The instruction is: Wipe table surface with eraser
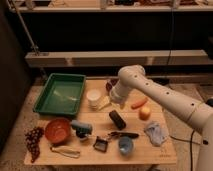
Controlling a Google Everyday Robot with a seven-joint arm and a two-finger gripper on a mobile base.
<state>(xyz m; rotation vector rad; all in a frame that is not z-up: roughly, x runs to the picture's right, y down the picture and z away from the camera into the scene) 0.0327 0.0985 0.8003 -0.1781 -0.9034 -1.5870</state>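
Step in hand: approach for pick-up; judged that wiping is not yet begun.
Gripper [118, 103]: frame centre, over counter [150, 151], just above eraser [117, 120] in picture, apart from it.
Jaws: wide, holding nothing.
Eraser: flat on counter, centre of frame, left of orange fruit [145, 113], lower right of white cup [93, 97].
Next move calls for: descent onto eraser, jaws set across its narrow width, then closing. Keep clear of carrot [139, 104] and orange fruit at right.
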